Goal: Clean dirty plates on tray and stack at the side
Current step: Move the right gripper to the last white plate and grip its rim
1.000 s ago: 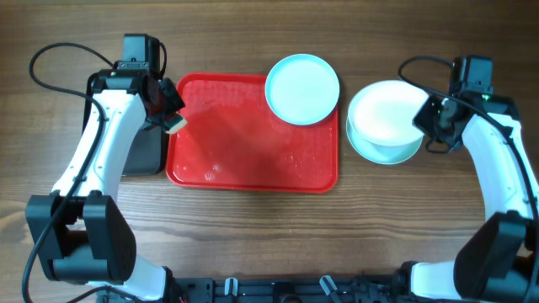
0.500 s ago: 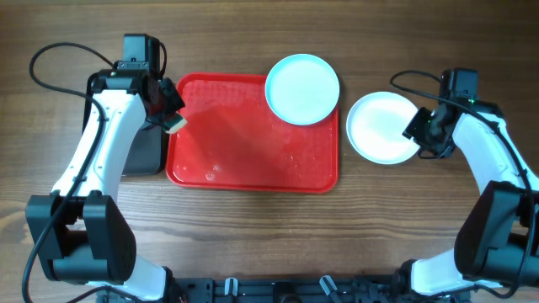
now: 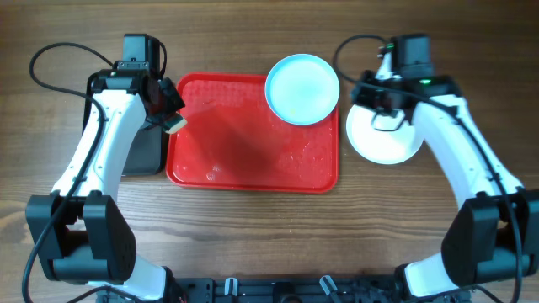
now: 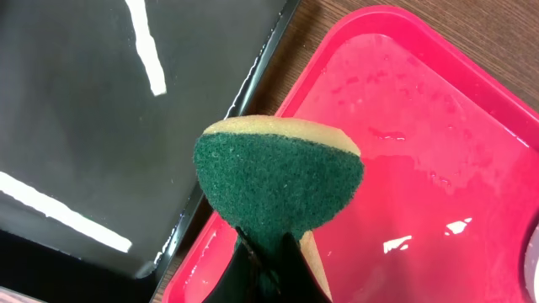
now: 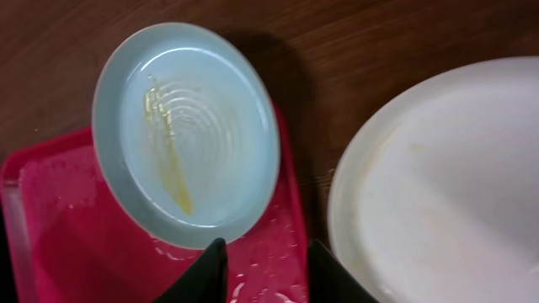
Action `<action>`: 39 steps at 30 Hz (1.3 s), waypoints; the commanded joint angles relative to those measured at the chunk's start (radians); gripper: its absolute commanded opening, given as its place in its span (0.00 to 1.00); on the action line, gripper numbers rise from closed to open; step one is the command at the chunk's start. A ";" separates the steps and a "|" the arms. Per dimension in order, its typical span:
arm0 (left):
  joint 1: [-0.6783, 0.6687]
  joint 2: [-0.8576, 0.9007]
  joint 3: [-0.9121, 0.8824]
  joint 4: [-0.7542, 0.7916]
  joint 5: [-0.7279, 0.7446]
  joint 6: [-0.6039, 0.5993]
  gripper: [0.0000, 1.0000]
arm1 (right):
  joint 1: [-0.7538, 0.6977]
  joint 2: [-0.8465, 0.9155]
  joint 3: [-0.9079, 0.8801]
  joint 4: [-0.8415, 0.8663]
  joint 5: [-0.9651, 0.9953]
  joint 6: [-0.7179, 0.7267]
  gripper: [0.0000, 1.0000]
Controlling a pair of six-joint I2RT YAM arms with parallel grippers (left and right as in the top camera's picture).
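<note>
Left tool [image 4: 268, 268] clamps green-faced yellow sponge [image 4: 278, 185] at red rectangular plastic tray's [image 3: 253, 160] 9 o'clock, ready to scrub. Right tool [image 5: 268, 269], fingers apart, hovers by streaked mint round plate [image 5: 185, 135] at 1 o'clock, probably to steady it.

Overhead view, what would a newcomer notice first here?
The wet red tray at mid-table, with a pale plate overhanging its far right corner, streaked yellow in the right wrist view. The left end effector grips a green sponge over the tray's left edge, and a white plate lies right of the tray.
</note>
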 commanded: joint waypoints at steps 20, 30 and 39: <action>0.002 -0.001 -0.006 0.002 0.008 -0.006 0.04 | 0.170 0.352 0.011 0.097 0.083 0.205 0.04; 0.002 -0.001 -0.006 0.003 0.008 -0.006 0.04 | 0.272 0.348 0.011 0.018 -0.153 0.021 0.05; 0.002 -0.001 -0.006 0.002 0.008 -0.005 0.04 | 0.314 0.344 0.037 0.005 -0.087 -0.217 0.40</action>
